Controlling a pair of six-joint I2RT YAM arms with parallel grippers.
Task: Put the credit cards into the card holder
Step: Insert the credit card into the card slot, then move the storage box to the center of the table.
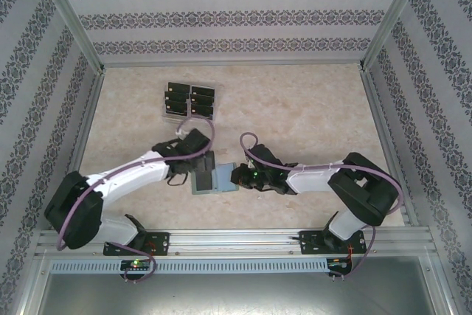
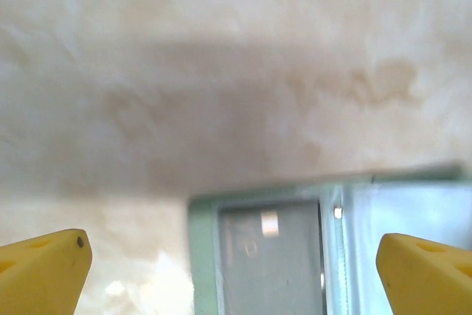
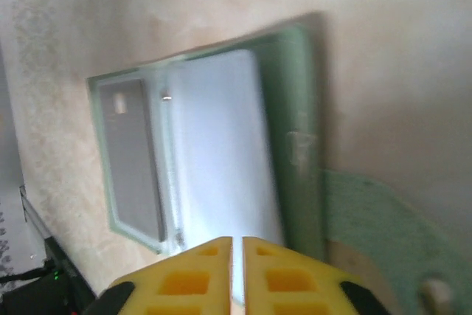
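The grey-green card holder (image 1: 205, 181) lies open on the table between both arms. A dark grey card (image 3: 133, 153) with a small pale mark sits in its left half (image 2: 269, 256). Several black credit cards (image 1: 201, 92) rest in a clear tray at the back left. My left gripper (image 1: 206, 161) hovers at the holder's far left corner, its yellow fingers (image 2: 44, 267) spread wide and empty (image 2: 232, 250). My right gripper (image 1: 236, 176) is at the holder's right side, its jaws nearly together (image 3: 237, 245) and empty above the pale inner flap (image 3: 217, 138).
The clear plastic tray (image 1: 165, 116) stands on the beige table (image 1: 310, 108) behind the left arm. Patterned walls enclose the table on three sides. A green clasp tab (image 3: 369, 219) sticks out from the holder beside my right fingers.
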